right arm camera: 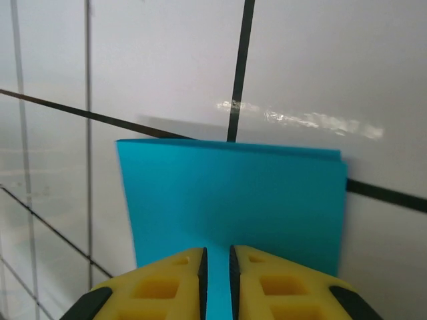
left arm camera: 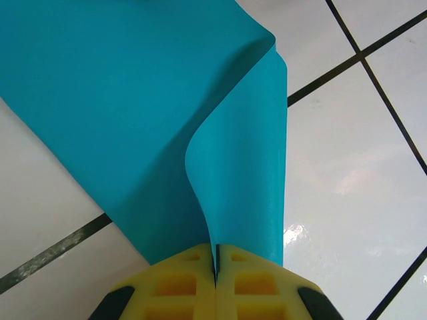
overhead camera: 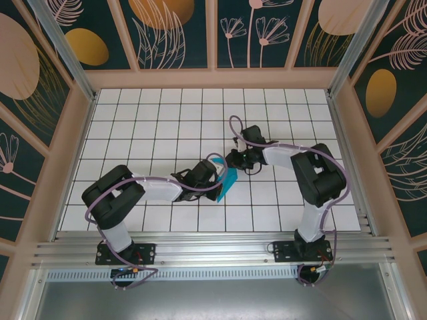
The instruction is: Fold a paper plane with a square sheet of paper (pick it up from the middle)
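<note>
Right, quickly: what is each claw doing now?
Left claw: shut on the paper.
Right claw: slightly open, paper beneath it.

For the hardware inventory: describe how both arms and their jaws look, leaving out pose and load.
The left arm and right arm have white links and bulky black joints. A lilac cable loops along each. The jaws are yellow blocks with square hollows and black outer corners.
</note>
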Controlling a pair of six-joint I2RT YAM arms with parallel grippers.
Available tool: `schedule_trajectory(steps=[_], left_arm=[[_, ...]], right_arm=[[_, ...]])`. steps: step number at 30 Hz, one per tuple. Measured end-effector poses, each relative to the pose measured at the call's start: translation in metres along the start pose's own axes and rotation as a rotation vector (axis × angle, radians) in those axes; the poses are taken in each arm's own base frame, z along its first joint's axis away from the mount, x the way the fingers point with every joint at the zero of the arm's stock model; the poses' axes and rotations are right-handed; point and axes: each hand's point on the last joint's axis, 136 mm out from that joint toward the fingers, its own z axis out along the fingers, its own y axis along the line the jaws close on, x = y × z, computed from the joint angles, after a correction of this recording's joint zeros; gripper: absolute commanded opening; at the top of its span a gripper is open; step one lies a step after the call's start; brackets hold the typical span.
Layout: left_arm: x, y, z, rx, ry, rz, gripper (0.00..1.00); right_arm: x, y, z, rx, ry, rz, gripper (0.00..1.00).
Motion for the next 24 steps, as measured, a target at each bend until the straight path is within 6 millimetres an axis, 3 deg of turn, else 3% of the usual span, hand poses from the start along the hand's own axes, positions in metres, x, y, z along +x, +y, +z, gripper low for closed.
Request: schedule_trajectory(steps=[5,8,15,24], left_arm=[[0.000,0.000,0.000,0.001,-0.008,-0.002,0.05],[-0.001,0.001,0.000,0.000,-0.011,-0.002,0.05],[-0.001,0.001,0.000,-0.001,-0.011,-0.002,0.05],[-0.001,0.001,0.000,0.000,-0.012,-0.002,0.05]], right_arm=[[-0.007,0.007,-0.051,-0.058,-0.143,0.054,0.09],[0.008,0.019,-0.063,-0.126,-0.167,0.061,0.06],[0.073,0.026,-0.041,-0.187,-0.033,0.105,0.04],[0.082,0.029,-0.023,-0.201,0.009,0.119,0.05]])
